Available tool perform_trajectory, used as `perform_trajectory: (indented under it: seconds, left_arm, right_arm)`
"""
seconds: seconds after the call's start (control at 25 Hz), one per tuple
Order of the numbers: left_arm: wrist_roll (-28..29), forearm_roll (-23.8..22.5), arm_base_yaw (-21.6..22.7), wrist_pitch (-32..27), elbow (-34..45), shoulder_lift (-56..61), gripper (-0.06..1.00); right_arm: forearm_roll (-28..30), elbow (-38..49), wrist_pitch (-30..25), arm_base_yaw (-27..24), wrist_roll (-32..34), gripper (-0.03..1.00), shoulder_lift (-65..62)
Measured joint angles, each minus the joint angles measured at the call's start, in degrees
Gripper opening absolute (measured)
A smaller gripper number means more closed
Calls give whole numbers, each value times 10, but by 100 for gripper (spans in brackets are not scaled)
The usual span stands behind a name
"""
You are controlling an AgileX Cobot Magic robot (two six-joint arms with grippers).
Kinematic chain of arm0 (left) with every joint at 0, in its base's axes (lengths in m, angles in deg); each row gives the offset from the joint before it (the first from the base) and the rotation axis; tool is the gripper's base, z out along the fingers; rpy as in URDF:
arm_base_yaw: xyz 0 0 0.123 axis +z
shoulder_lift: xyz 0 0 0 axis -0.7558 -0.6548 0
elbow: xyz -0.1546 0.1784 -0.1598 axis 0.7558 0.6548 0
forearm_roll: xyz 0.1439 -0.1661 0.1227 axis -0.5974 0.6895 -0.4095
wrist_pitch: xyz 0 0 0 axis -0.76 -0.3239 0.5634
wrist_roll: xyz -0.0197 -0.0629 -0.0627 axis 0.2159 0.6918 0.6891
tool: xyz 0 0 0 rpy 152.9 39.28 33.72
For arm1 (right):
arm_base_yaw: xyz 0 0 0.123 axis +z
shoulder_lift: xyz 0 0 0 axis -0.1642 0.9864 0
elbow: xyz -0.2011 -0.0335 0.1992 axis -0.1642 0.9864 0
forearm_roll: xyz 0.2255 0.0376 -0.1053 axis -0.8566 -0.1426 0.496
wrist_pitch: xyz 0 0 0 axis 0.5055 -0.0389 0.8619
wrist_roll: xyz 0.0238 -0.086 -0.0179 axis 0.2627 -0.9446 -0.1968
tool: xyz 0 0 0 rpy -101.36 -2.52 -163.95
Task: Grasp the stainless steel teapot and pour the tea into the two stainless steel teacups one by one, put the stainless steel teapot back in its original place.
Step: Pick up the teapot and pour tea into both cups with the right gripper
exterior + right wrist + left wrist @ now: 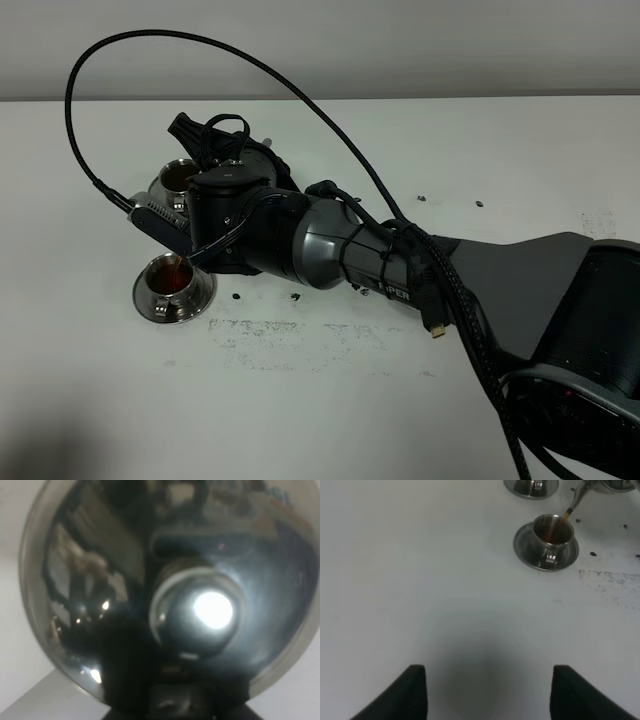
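Observation:
My right gripper (175,702) is shut on the stainless steel teapot (200,610), whose knobbed lid fills the right wrist view. In the high view my right arm (330,240) reaches across to the left and hides most of the pot. The thin spout (578,494) pours a brown stream into the near teacup (172,280) (551,532), which stands on its saucer (525,547) and holds tea. The second teacup (180,177) (530,485) stands just behind it. My left gripper (487,692) is open and empty, high over bare table, apart from the cups. The round tray is hidden.
The white table (330,400) has a scuffed grey patch (270,335) and small dark specks (237,296) to the right of the near cup. A black cable (300,90) loops high over the right arm. The table's far edge (400,97) runs behind the cups.

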State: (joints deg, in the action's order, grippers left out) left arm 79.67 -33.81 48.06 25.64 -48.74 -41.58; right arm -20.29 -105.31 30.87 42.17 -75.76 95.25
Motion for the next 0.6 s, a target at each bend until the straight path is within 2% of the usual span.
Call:
perform_trajectory:
  seconds: [0.6]
  left_arm:
    - [0, 0, 0, 0, 0, 0, 52]
  right_arm:
    - [13, 0, 0, 0, 0, 17, 0]
